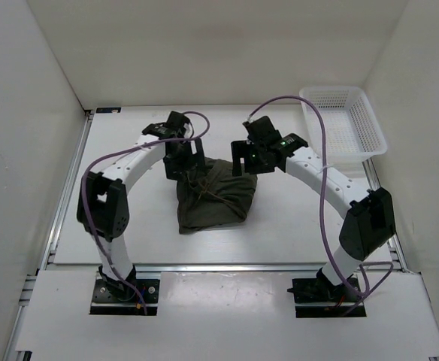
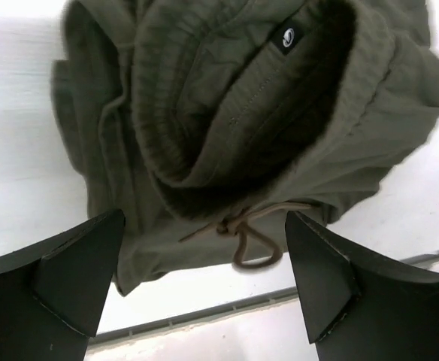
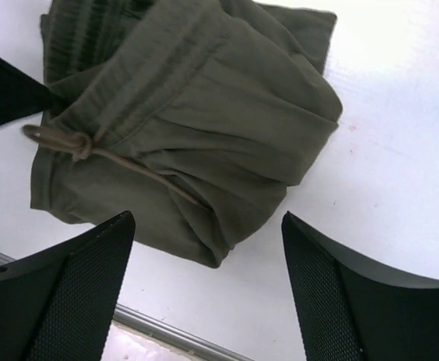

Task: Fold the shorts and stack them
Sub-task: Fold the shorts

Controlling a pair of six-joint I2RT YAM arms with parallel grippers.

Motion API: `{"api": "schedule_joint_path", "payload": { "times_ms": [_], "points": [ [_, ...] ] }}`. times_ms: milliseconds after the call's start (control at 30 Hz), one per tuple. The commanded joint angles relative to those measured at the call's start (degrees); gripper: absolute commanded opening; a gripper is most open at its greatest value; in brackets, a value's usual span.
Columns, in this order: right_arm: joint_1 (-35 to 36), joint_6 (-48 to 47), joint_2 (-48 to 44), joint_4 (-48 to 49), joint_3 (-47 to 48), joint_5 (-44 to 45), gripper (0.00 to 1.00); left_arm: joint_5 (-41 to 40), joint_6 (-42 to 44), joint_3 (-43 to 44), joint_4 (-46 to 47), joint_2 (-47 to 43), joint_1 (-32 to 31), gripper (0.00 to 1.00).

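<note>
The dark olive-green shorts [image 1: 213, 197] lie folded in a compact bundle on the white table's middle. The gathered waistband and knotted drawstring [image 2: 242, 229] face the far side; they also show in the right wrist view [image 3: 77, 143]. My left gripper [image 1: 180, 167] hangs open and empty over the bundle's far left corner; the shorts [image 2: 242, 113] fill its wrist view. My right gripper [image 1: 245, 164] hangs open and empty over the far right corner, above the shorts [image 3: 197, 128]. Neither gripper holds cloth.
A white mesh plastic basket [image 1: 343, 124] stands at the back right of the table. White walls close in the left, right and back. A metal rail [image 1: 227, 266] runs along the table's near edge.
</note>
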Motion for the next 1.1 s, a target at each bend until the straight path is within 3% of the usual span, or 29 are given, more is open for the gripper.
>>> {"api": "schedule_joint_path", "payload": {
  "times_ms": [0, 233, 433, 500, 567, 600, 633, 800, 1067],
  "points": [
    [-3.67, 3.24, 0.00, 2.80, -2.71, -6.04, 0.84, -3.44, 0.10, 5.43, -3.38, 3.97, -3.21, 0.99],
    [-13.34, 3.86, -0.16, 5.45, -8.26, -12.64, 0.84, -13.11, 3.09, 21.35, -10.76, 15.57, -9.46, 0.95],
    [-18.17, 2.63, -5.26, 5.45, -14.50, -13.17, 0.84, -12.17, 5.90, 31.20, -13.85, 24.36, -11.66, 0.92],
    [-20.01, 2.01, -7.02, 5.45, -15.99, -13.17, 0.84, -10.23, 5.90, 31.83, -13.85, 24.99, -11.66, 0.78],
    [-21.16, 1.41, -8.42, 5.45, -17.84, -13.69, 0.84, -8.31, 5.90, 32.35, -13.85, 25.61, -11.66, 0.56],
    [-22.30, 1.40, -8.43, 5.45, -18.46, -13.70, 0.84, -8.29, 5.90, 32.35, -13.85, 25.61, -11.66, 0.24],
    [-22.83, 0.88, -9.22, 5.45, -19.25, -13.70, 0.84, -8.29, 5.90, 32.88, -14.80, 24.47, -11.66, 0.10],
    [-25.21, -0.35, -11.60, 4.83, -19.87, -14.23, 0.84, -8.56, 1.78, 29.29, -15.43, 15.26, -9.21, 0.10],
    [-25.74, -0.89, -12.74, 4.22, -19.87, -14.23, 0.84, -4.69, -8.66, 7.61, -9.11, -0.13, -4.28, 0.10]
  ]
}}
